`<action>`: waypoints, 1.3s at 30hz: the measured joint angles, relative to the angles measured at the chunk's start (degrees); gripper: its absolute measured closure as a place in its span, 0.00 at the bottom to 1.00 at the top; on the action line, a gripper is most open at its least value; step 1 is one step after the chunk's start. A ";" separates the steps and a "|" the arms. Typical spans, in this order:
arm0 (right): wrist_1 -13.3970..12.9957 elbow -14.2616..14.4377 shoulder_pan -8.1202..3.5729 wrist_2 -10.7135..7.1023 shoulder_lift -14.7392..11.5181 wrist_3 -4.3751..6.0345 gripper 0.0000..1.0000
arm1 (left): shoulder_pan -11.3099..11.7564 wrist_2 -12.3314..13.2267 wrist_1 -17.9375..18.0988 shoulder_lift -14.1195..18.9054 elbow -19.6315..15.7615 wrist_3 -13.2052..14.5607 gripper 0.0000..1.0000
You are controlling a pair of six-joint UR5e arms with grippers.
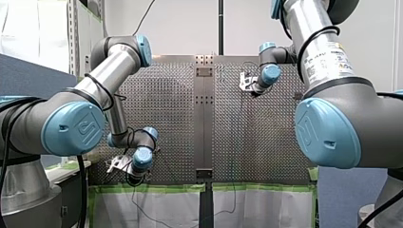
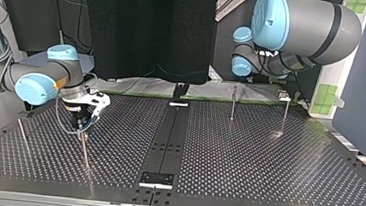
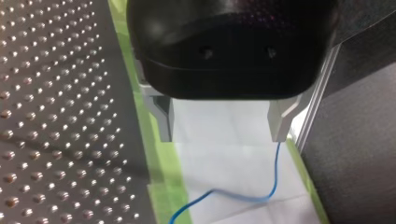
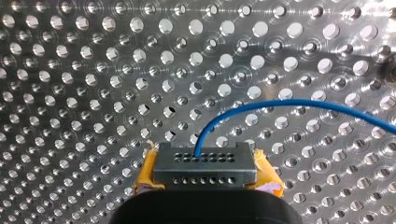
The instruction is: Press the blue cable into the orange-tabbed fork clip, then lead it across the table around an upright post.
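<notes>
Over the perforated metal table [image 4: 93, 70] my right gripper [image 4: 204, 163] clamps the grey, hole-studded block on the thin blue cable [image 4: 289, 101]; my left gripper [image 3: 222, 126] gapes.

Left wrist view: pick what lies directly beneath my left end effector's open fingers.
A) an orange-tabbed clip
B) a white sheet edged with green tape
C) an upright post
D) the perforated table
B: the left end effector hangs open over the white sheet, past the green tape that borders the perforated table, with the blue cable trailing across the sheet.
</notes>
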 joint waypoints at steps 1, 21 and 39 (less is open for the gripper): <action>0.00 0.00 0.00 0.02 0.00 -0.01 1.00 | 0.00 -0.08 -0.15 -0.04 0.43 0.07 0.00; 0.13 0.01 -0.01 0.23 0.01 -0.16 1.00 | 1.46 -3.86 -3.50 -4.08 10.28 2.00 0.00; 0.19 0.00 0.12 0.42 0.00 -0.41 1.00 | 3.93 -9.99 -2.85 -4.88 16.46 6.45 0.00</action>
